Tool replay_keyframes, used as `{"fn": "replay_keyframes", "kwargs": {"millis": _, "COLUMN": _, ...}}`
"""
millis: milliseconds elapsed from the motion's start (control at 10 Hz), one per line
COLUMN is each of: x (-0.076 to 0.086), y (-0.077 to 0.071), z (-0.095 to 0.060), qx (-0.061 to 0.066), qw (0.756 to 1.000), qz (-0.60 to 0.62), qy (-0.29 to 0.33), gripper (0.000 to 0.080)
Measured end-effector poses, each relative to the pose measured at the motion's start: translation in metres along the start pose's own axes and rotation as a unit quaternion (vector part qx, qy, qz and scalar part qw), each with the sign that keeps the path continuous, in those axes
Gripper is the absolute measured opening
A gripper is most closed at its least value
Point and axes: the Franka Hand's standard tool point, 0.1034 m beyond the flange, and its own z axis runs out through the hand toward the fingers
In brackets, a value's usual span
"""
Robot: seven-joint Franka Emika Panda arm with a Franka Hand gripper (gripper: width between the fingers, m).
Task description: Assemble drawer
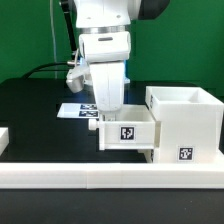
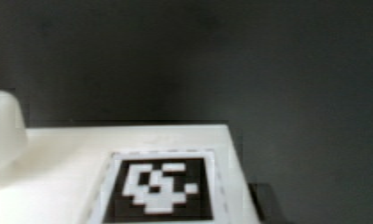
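Observation:
The tall white drawer housing point(image 1: 185, 118) stands at the exterior view's right, with a tag low on its front. A small white box tray point(image 1: 126, 135) with a tag on its front sits against the housing's left side, raised a little off the black table. My gripper point(image 1: 108, 120) reaches down into the tray from above and looks shut on its wall. In the wrist view the tray's white face point(image 2: 76, 150) and its tag point(image 2: 160, 186) fill the lower part, blurred and very close. The fingertips are hidden. The second tray is not clearly in view.
A long low white border rail point(image 1: 100, 180) runs along the front of the table. The marker board point(image 1: 72, 109) lies flat behind the arm. A white piece point(image 1: 3, 138) shows at the left edge. Cables hang behind the arm.

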Motion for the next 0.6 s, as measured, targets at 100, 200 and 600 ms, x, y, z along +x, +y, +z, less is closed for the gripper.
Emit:
{"fn": "replay_keyframes", "kwargs": {"millis": 100, "x": -0.0001, "y": 0.0012, "z": -0.0014, "qx": -0.002, "qw": 1.0, "qz": 0.0, "qy": 0.0, "gripper": 0.0042}}
{"fn": "replay_keyframes", "kwargs": {"millis": 200, "x": -0.0003, "y": 0.0003, "z": 0.0001, "qx": -0.001, "qw": 1.0, "qz": 0.0, "qy": 0.0, "gripper": 0.0042}}
{"fn": "replay_keyframes", "kwargs": {"millis": 600, "x": 0.0005, "y": 0.0, "z": 0.0, "qx": 0.0, "qw": 1.0, "qz": -0.004, "qy": -0.002, "gripper": 0.0042}}
